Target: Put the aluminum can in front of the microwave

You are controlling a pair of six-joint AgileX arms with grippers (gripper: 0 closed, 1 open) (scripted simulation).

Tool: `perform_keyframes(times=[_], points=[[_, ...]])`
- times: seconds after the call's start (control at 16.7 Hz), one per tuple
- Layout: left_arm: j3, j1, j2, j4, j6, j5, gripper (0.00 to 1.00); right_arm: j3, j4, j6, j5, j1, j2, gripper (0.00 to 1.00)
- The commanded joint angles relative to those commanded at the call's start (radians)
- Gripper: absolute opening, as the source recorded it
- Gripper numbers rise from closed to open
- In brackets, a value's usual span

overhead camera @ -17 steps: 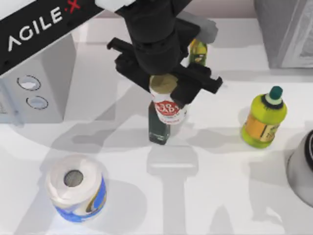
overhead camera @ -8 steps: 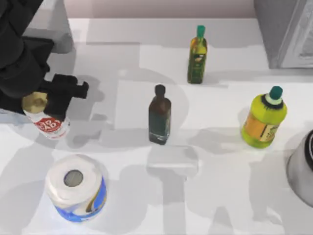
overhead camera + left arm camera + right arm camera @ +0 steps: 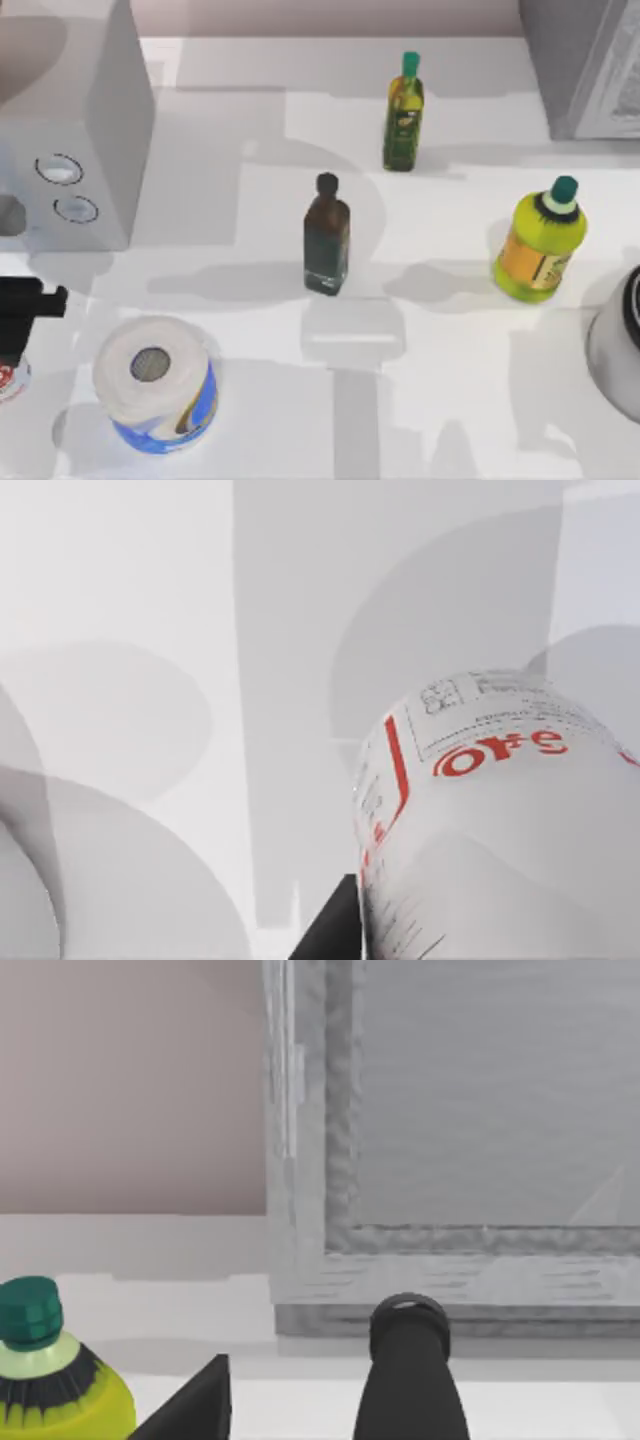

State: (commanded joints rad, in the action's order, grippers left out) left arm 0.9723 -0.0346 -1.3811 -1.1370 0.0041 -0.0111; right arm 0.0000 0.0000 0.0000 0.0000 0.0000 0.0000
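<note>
left gripper [image 3: 14, 325]: at the far left edge of the table, below the microwave's face in the top view; only a black part of it shows; closed around the aluminum can
aluminum can [image 3: 10, 380]: a sliver of white with red print at the left edge of the top view, just under the gripper; in the left wrist view [image 3: 500, 820] the white body with red lettering sits close to the camera, tilted
microwave [image 3: 80, 150]: light grey box at the table's upper left; two ringed dials on its face; the can lies in front of it, toward the near edge
paper roll [image 3: 155, 385]: blue-white wrap, standing just right of the can
brown bottle [image 3: 326, 235]: upright, mid-table
green oil bottle [image 3: 404, 112]: upright, behind the brown one
yellow bottle [image 3: 540, 238]: green cap, at the right; also in the right wrist view [image 3: 50, 1380]
right gripper [image 3: 310, 1400]: parked facing the darker grey appliance [image 3: 450, 1140]; two dark fingers apart, open, holding nothing
</note>
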Motion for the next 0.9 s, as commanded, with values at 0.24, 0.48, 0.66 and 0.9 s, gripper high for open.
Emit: perform_keyframes(times=[0.24,0.48,0.66,0.9], points=[[-0.055,0.034,0.012,0.017,0.012,0.009,0.0,0.0,0.0,0.0,0.0,0.0,0.0,1.0],[-0.054,0.029,0.007,0.015,0.013,0.009,0.0,0.0,0.0,0.0,0.0,0.0,0.0,1.0],[-0.064,0.031,0.006,0.028,0.013,0.009,0.0,0.0,0.0,0.0,0.0,0.0,0.0,1.0],[-0.08,0.034,0.005,0.049,0.013,0.009,0.0,0.0,0.0,0.0,0.0,0.0,0.0,1.0]])
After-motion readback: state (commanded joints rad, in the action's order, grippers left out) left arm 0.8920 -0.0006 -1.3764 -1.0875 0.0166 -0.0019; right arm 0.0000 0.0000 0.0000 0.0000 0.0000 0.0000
